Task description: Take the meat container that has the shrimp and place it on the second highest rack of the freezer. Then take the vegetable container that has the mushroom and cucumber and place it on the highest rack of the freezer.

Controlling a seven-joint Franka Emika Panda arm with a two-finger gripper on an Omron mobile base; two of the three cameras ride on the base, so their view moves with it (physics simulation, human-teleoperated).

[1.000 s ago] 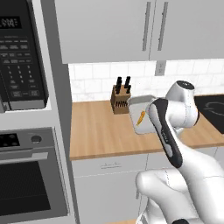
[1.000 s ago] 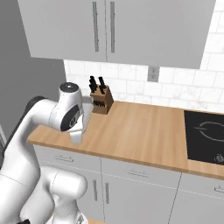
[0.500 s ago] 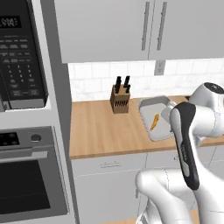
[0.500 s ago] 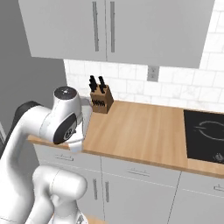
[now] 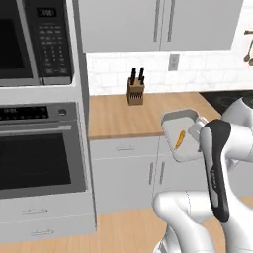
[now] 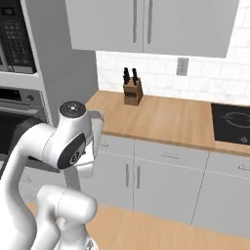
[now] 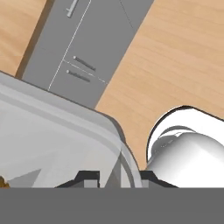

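Observation:
The meat container is a clear shallow tub with an orange shrimp lying in it. It hangs in the air in front of the counter edge, tipped toward the camera. My gripper is shut on its right rim, mostly hidden behind my forearm. In the hand view the gripper has the container's clear wall pinched between its dark fingertips, with floor and cabinet fronts far below. The freezer and the vegetable container are out of view.
A knife block stands at the back of the wooden counter. A wall oven with a microwave above it fills the left. A black cooktop lies at the right. Grey cabinets run below.
The whole scene has shifted: the base has backed off and turned, bringing the oven and floor into view. The container has come off the counter area with the gripper still shut on it.

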